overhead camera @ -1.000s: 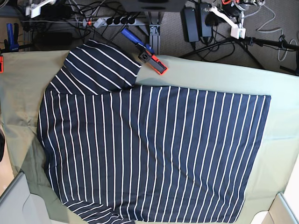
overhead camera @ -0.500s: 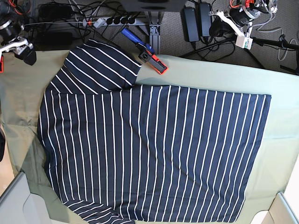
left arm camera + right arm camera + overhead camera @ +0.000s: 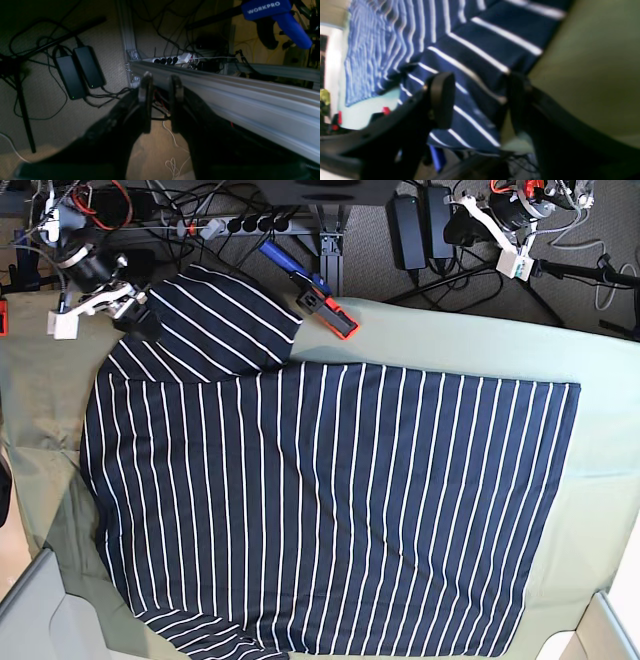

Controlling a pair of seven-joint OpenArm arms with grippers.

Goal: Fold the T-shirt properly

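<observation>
The T-shirt (image 3: 330,500), dark navy with thin white stripes, lies spread flat across the table. One sleeve (image 3: 215,320) is at the back left. My right gripper (image 3: 138,318) hangs at that sleeve's outer edge. In the right wrist view it (image 3: 478,100) is open, its two fingers straddling the sleeve's hem (image 3: 475,57), with nothing pinched. My left gripper (image 3: 161,100) is off the table beyond the back right edge, over the floor. A narrow gap separates its fingers, with nothing between them.
A pale green cloth (image 3: 440,340) covers the table under the shirt. An orange and blue clamp (image 3: 320,302) grips the back edge. A power strip (image 3: 250,223), black adapters (image 3: 80,70) and cables lie on the floor behind. An aluminium rail (image 3: 237,92) runs beside the left gripper.
My right arm has come in from the far left to the sleeve's edge and its jaws have opened. The left arm has stayed at the back right. The shirt has not moved.
</observation>
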